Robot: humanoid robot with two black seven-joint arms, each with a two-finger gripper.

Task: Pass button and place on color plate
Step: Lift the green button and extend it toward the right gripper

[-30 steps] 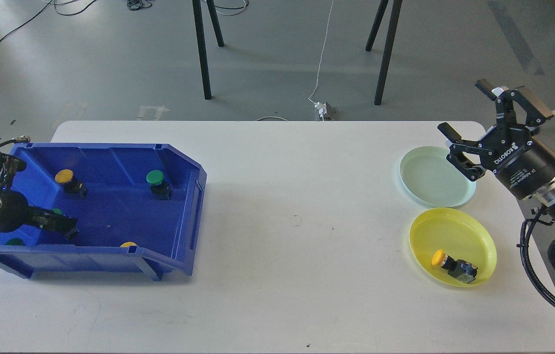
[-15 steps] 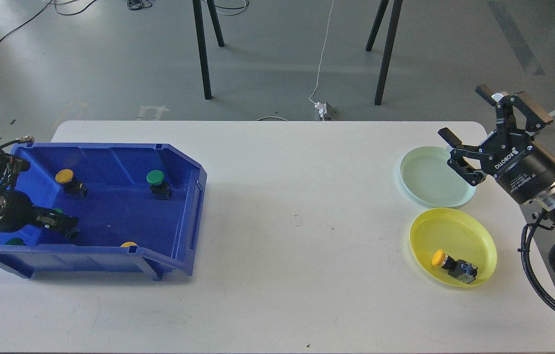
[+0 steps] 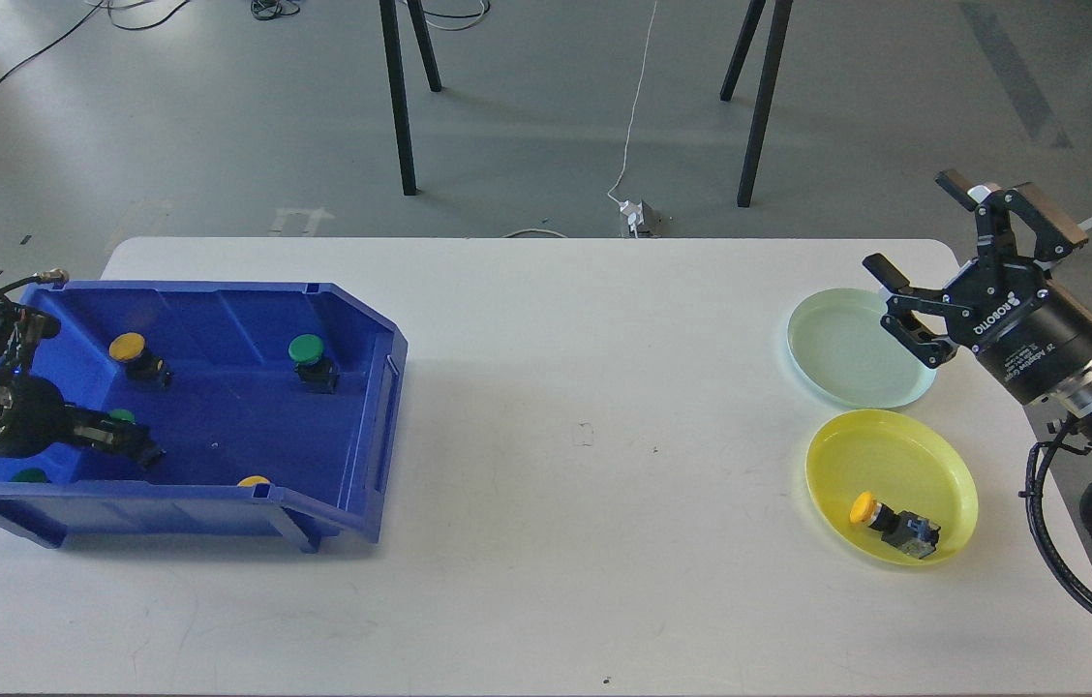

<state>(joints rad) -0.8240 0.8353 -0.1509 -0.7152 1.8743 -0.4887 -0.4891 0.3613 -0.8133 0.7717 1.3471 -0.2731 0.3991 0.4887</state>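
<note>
A blue bin (image 3: 367, 407) at the left holds several buttons: a yellow one (image 3: 128, 347), a green one (image 3: 306, 349), and a green (image 3: 28, 475) and a yellow one (image 3: 254, 481) half hidden by the front wall. My left gripper (image 3: 137, 447) is low inside the bin, and a green button cap (image 3: 122, 416) shows at its fingers. My right gripper (image 3: 916, 223) is open and empty, above the right edge of the pale green plate (image 3: 841, 363). The yellow plate (image 3: 933, 460) holds one yellow button (image 3: 863, 508).
The white table (image 3: 585, 542) has open surface between the bin and the two plates. The plates sit close to the table's right edge. Black stand legs (image 3: 398, 97) and a cable (image 3: 638, 97) are on the floor behind the table.
My left gripper has moved slightly right and down inside the bin, and is now closing at the green cap. My right gripper stayed almost still.
</note>
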